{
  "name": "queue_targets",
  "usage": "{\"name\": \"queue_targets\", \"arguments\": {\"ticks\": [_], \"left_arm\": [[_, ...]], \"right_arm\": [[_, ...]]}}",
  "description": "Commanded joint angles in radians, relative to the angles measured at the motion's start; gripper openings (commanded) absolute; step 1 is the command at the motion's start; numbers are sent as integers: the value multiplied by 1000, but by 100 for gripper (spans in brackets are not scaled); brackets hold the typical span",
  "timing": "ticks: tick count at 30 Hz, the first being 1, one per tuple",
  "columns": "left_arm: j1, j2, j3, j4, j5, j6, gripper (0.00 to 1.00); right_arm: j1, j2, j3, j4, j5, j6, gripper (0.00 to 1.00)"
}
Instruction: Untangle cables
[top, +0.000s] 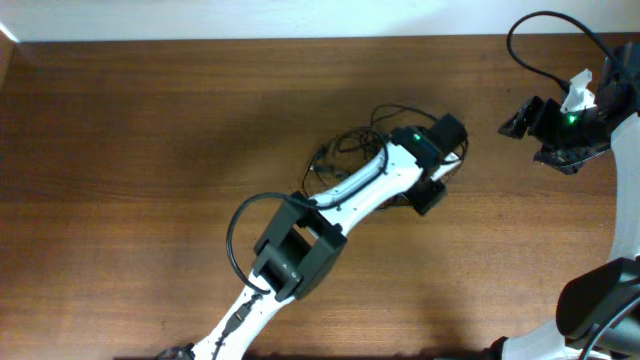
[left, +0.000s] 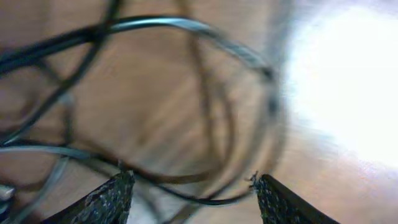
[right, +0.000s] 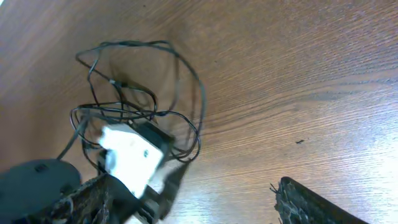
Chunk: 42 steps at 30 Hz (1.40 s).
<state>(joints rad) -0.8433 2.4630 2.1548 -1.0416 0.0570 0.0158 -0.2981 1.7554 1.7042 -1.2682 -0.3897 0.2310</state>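
Cables lie in one loose tangle of thin black loops on the wooden worktop, a little right of its centre. The left arm reaches in diagonally from the near edge, and its wrist end sits directly over the right half of the tangle, hiding part of it in the overhead view.

In the left wrist view the cables fill the frame, blurred, with several loops crossing one another just above the worktop surface. The two left fingertips stand well apart at the bottom edge. One cable loop passes across the gap between them, but neither fingertip presses on it: the left jaws are released and grasp nothing.

The right arm is at the far right of the worktop, well apart from the tangle. Its wrist view looks across at the cables, where loops fan out from under the white and black wrist of the left arm. The right fingertips are spread wide over bare wood with nothing between them: the right jaws are released.
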Motion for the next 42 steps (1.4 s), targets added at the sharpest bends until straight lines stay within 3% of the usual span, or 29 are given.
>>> {"name": "queue_targets", "arguments": {"ticks": [1,6,14,15,19,20,24,34,35,36,38,40,42], "left_arm": [[-22,11,63,-34,63,88,66],[24,11,267,-147,62,87,71],[79,37,275,-57,-64,73,75],[87,37,278,-50,-65,27,74],[120,37,277,-55,-65,-460,79],[120,37,277,-42,-66,-542,75],[125,42,277,20,-182,-641,73],[142,142,269,58,-186,-640,59],[143,142,269,66,-200,-640,54],[143,142,270,68,-217,-640,41],[147,141,270,68,-219,-640,0],[151,111,281,32,-218,-615,0],[151,28,315,-12,-199,-420,0]], "right_arm": [[6,7,1,-1,10,-18,85],[6,7,1,0,11,-18,85],[6,7,1,0,33,-18,85],[6,7,1,0,33,-18,85],[6,7,1,1,36,-18,85],[6,7,1,1,36,-18,85],[6,7,1,0,36,-18,85],[6,7,1,1,36,-18,85],[6,7,1,1,36,-18,85],[6,7,1,1,36,-18,85],[6,7,1,0,36,-18,85],[6,7,1,1,36,-18,85],[6,7,1,1,35,-18,85]]}}
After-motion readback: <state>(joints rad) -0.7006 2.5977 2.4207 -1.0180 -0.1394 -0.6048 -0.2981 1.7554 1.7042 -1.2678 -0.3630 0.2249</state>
